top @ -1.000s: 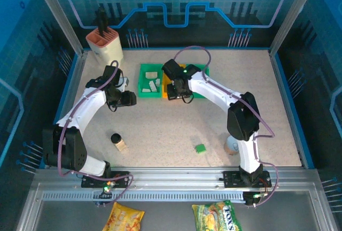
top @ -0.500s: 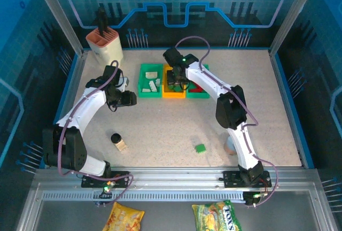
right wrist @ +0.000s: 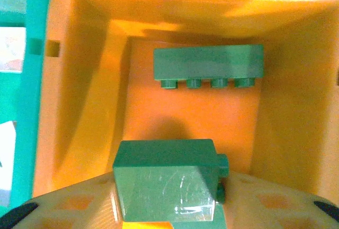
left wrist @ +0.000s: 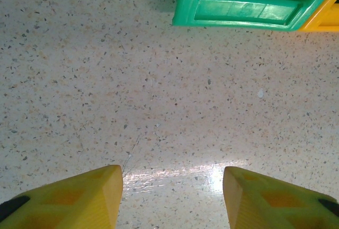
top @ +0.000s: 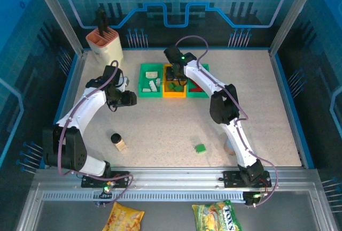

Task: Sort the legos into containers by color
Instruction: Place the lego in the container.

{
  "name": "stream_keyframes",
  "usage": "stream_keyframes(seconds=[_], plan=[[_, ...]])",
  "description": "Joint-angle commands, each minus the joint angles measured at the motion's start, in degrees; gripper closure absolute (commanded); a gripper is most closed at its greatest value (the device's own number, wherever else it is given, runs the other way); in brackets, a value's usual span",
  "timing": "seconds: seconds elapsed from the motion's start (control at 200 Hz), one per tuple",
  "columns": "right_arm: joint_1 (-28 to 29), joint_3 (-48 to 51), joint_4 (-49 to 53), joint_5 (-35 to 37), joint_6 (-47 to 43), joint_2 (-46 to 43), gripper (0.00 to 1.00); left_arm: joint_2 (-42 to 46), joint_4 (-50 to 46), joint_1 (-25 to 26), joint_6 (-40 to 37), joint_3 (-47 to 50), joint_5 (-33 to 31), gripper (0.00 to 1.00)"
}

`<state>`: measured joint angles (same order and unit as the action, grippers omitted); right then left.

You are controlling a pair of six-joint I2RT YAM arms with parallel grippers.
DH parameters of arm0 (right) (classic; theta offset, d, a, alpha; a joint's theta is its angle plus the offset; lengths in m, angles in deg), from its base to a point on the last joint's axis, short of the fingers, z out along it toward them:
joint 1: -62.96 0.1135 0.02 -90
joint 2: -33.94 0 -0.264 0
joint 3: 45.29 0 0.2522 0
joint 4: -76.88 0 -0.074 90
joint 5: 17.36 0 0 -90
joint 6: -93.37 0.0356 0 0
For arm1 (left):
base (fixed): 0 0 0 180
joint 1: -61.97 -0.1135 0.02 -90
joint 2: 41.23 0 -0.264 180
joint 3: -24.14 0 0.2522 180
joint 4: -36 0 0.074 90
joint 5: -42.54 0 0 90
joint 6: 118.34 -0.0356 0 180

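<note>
Three bins stand in a row: a left green bin [top: 143, 81], an orange bin [top: 174, 93] and a right green bin [top: 203, 93]. My right gripper [top: 178, 80] hangs over the orange bin [right wrist: 90, 80], opening around a green lego [right wrist: 167, 184]. Another oblong green lego [right wrist: 208, 63] lies on that bin's floor. Cream legos [top: 153, 85] lie in the left green bin, red ones [top: 196, 87] in the right one. A lone green lego [top: 200, 148] lies on the table. My left gripper [top: 129, 99] [left wrist: 172, 186] is open above bare table, just short of the left green bin [left wrist: 238, 14].
A tan piece with a black cap [top: 118, 141] lies at the front left. A cream-and-pink holder [top: 104, 43] stands at the back left corner. A grey cup [top: 230, 145] sits beside the right arm's lower link. Snack bags [top: 216, 216] lie below the rail.
My right gripper has moved from the orange bin's front edge back and over its inside, carrying the green lego. The left arm has not moved.
</note>
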<state>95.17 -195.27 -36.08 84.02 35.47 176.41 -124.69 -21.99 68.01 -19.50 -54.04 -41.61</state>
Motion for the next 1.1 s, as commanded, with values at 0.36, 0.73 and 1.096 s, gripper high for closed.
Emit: stream_keyframes(seconds=[0.36,0.73,1.096], plan=[[-0.4,-1.1,1.3,-0.2,0.2,-2.2,0.46,-0.2,0.1,-0.7,-0.6,0.1,0.7,0.46],[0.5,6.3,3.6,1.3,-1.5,-11.6,0.46,-0.1,0.1,-0.7,-0.7,0.2,0.7,0.46],[3.3,27.8,3.6,2.5,-1.8,-26.6,0.46,-0.2,0.0,-0.8,-0.7,0.0,0.9,0.46]])
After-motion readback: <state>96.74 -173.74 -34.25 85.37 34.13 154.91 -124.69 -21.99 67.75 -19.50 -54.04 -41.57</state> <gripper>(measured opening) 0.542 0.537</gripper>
